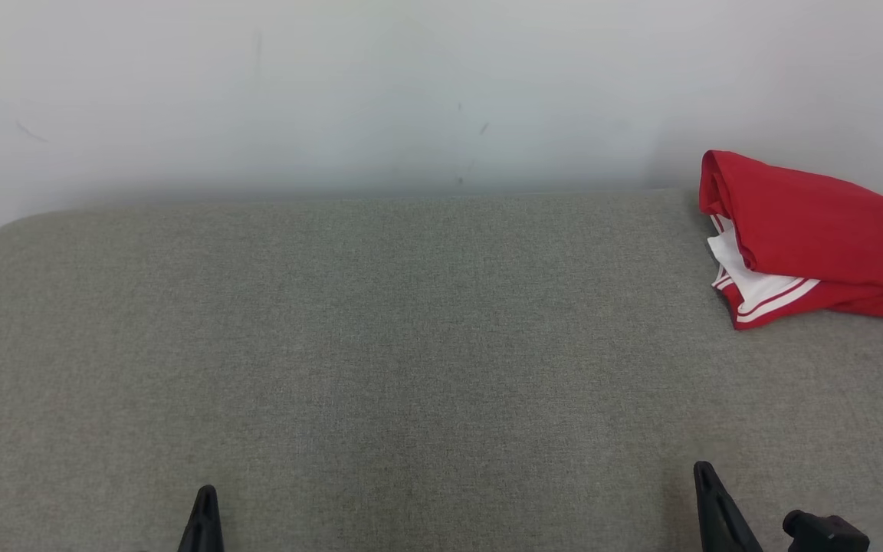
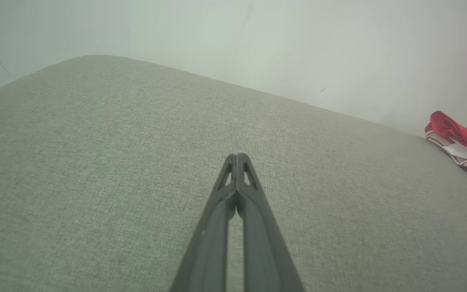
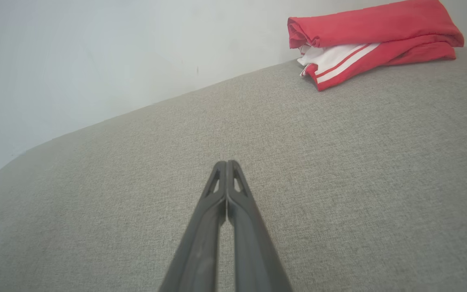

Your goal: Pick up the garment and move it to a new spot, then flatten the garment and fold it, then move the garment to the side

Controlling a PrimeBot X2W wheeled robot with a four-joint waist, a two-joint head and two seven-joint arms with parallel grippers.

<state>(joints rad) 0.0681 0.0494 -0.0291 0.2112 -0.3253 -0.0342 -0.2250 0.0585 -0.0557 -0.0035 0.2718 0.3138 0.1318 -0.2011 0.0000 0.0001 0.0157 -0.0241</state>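
The right tool [image 3: 227, 163], tips pressed together, points across the fabric, to the left of the folded red garment [image 3: 373, 38].

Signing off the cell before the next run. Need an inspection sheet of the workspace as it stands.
Surface: grey woven fabric surface, rounded far-left corner, no stains seen.
Job's things: red folded garment with white striped trim, at the far right by the wall, apart from both hands.
Clutter: nothing seen.
Hands: left hand shut, holding nothing; right hand shut, holding nothing; both at the near edge, pointing across the fabric.
Cables: nothing seen.
Surroundings: pale wall behind the surface, with a few faint dark marks.
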